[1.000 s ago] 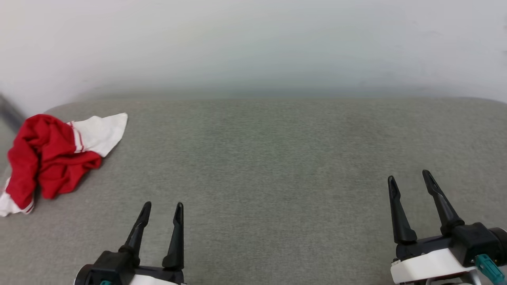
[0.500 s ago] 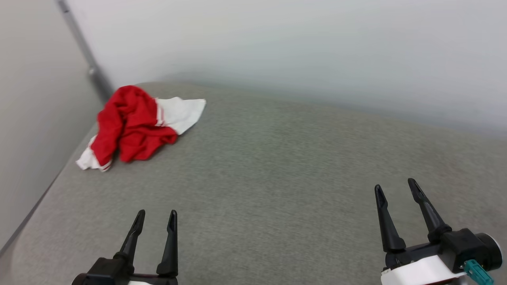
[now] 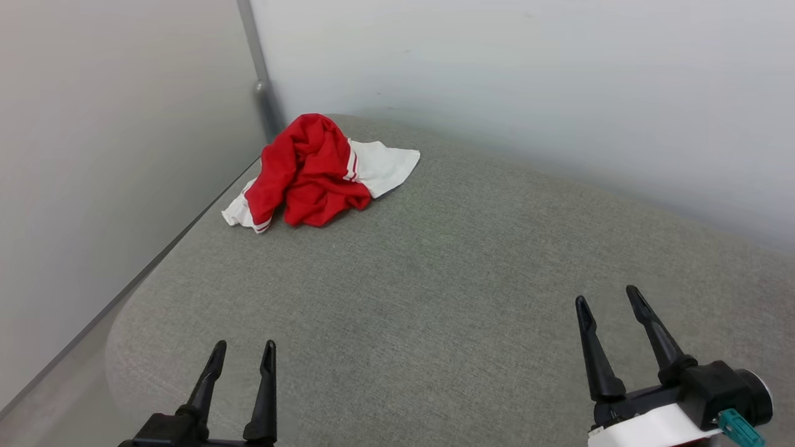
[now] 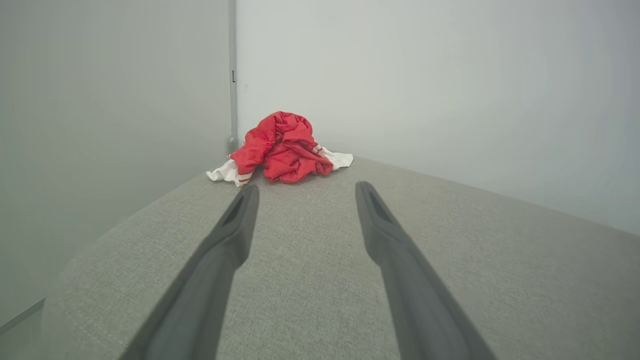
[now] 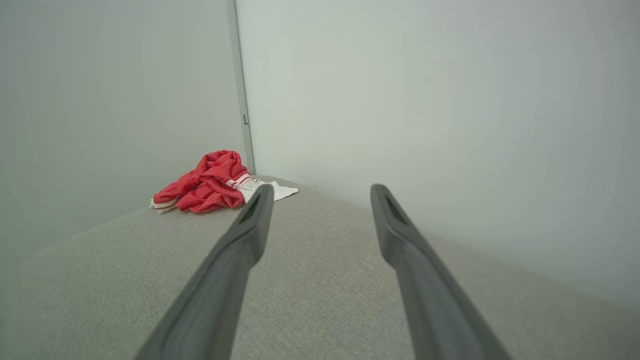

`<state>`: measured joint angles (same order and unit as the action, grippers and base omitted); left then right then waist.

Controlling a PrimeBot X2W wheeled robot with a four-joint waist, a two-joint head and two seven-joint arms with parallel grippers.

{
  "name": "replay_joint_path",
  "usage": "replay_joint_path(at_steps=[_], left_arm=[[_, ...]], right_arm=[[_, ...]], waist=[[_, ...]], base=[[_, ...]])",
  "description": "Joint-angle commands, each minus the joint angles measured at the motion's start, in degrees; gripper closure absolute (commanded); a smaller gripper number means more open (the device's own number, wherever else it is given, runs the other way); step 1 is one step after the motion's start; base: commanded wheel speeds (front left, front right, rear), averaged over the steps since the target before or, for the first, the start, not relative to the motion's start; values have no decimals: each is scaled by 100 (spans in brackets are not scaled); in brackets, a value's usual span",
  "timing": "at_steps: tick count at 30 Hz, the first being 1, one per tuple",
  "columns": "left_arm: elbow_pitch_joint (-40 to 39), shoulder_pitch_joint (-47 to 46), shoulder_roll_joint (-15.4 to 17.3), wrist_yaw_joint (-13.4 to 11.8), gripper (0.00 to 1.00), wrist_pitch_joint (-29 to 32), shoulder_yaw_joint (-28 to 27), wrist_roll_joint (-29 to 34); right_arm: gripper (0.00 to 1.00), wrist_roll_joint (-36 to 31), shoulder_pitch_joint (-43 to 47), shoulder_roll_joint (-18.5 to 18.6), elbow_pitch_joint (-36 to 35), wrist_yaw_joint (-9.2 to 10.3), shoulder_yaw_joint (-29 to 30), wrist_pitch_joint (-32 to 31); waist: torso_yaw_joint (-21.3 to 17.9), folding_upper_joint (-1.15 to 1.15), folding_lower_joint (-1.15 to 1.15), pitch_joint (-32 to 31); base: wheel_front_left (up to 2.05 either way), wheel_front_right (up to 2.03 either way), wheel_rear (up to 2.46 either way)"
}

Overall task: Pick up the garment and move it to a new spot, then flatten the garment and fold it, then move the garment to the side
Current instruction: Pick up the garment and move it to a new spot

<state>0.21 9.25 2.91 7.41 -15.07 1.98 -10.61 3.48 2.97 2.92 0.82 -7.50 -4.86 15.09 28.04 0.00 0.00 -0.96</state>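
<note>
Head view, I log: garment [image 3: 310, 171] crumpled at far left corner of grey cushion [image 3: 435, 279], left gripper [image 3: 242, 354] and right gripper [image 3: 610, 303] near me, both parted, empty.

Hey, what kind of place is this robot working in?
Likely a bare indoor test corner: grey fabric-covered surface, plain pale walls meeting at a metal post, crumpled garment near that corner.

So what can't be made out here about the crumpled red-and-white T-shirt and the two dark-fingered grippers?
- Crumpled red T-shirt with white sleeves: its front, collar and hem are buried in its own folds, head view.
- Part of one white sleeve: behind a finger of the right gripper, right wrist view.
- Left gripper: body cut off by the head view's bottom edge.
</note>
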Motion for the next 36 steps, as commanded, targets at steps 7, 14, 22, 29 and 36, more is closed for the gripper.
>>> replay_joint_path(at_steps=[7,14,22,29,36], left_arm=[[-177,77,-3,6,0,-16,-131,-20],[-163,76,-3,7,0,-16,-86,-43],[41,-180,-4,6,0,-15,-61,-279],[92,-774,34,7,0,-16,23,-321],[535,-1810,552,-1,0,-15,289,-630]], right_arm=[[0,-5,-152,-7,88,2,-81,12],[0,25,-156,-7,108,2,-67,12],[0,-78,-126,-7,-26,2,69,12],[0,-313,-364,-4,-266,2,169,12],[0,-516,-564,-4,-557,2,420,12]], waist=[[94,0,0,77],[74,0,0,57],[-92,0,0,294],[-492,0,0,1008],[-805,0,0,1774]], base=[[0,0,0],[0,0,0],[0,0,0],[0,0,0],[0,0,0]])
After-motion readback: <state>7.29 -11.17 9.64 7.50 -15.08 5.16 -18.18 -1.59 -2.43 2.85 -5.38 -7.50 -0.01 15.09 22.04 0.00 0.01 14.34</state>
